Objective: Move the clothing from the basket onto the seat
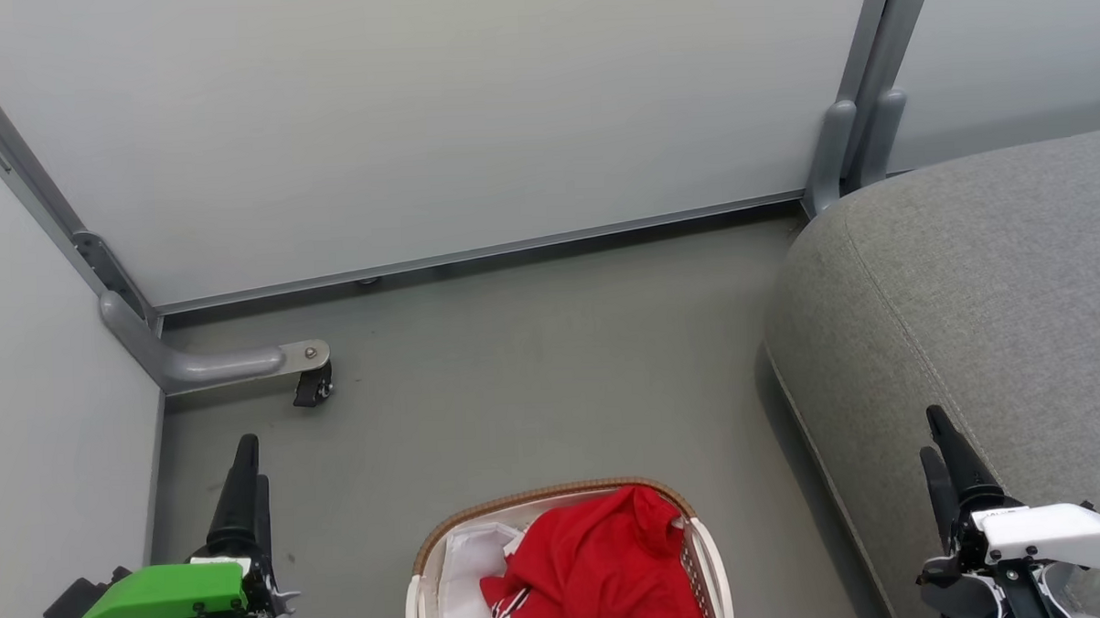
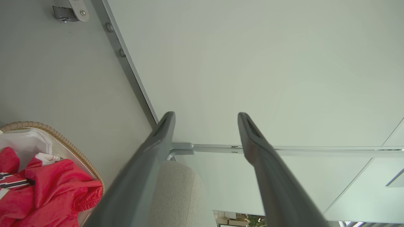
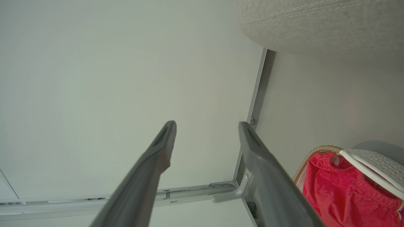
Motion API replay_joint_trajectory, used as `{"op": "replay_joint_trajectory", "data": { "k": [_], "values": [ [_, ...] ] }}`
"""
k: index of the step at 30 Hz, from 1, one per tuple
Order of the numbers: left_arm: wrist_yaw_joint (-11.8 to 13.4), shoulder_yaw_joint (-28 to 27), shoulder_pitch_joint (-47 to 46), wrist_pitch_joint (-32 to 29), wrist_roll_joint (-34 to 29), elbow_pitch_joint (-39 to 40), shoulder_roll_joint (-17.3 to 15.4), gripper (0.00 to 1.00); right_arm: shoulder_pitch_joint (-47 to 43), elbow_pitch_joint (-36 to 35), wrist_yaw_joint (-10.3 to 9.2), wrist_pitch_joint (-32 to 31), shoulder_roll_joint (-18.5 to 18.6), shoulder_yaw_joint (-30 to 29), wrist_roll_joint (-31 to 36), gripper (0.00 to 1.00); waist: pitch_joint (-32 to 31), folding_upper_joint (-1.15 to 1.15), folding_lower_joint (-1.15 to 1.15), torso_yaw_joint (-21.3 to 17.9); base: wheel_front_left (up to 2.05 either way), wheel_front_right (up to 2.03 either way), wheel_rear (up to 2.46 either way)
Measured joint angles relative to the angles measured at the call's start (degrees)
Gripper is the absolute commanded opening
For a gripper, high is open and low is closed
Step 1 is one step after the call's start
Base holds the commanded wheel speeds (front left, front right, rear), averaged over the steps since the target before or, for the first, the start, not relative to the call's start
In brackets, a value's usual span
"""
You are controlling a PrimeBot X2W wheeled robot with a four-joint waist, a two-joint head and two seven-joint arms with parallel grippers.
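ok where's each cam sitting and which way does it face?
Head view: on the head, looking forward and down at the basket, clothing and seat; left hand lower left, right hand lower right.
Left wrist view: on the left wrist, looking along its open fingers at a wall panel; basket lower left.
Right wrist view: on the right wrist, looking along its open fingers at a wall panel; basket lower right, seat at top.
Shared: all three catch the clothing in the basket.

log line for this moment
stage: pre-grasp | clothing: in basket | seat: right of basket | left gripper: jaws open | right gripper: jaws open
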State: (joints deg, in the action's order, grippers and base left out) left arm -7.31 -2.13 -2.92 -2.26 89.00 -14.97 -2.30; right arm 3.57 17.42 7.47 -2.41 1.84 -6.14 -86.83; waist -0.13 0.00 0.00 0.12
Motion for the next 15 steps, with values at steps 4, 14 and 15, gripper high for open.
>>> {"op": "replay_joint_trajectory", "data": {
  "k": [4, 14, 15],
  "values": [
    [0.0, 0.5, 0.1, 1.1, -2.5, 0.9, 0.0, 1.0, 0.0, -0.3, 0.0, 1.0, 0.0, -0.7, 4.2, 1.0, -0.1, 0.0, 0.0, 0.0, 0.0, 0.0, 0.0],
    [0.3, 1.7, 0.3, 3.4, -13.5, 4.1, 0.0, 1.0, -0.5, -3.1, 0.0, 3.3, 0.1, -1.5, 17.0, 1.0, -0.2, 0.0, 0.0, 0.2, 0.0, 0.0, 0.0],
    [0.3, 1.9, 0.3, 3.4, -14.8, 4.4, 0.0, 1.0, -0.5, -3.6, 0.0, 3.5, 0.1, -1.5, 18.7, 1.0, -0.2, 0.0, 0.0, 0.2, 0.0, 0.0, 0.0]
  ]
}}
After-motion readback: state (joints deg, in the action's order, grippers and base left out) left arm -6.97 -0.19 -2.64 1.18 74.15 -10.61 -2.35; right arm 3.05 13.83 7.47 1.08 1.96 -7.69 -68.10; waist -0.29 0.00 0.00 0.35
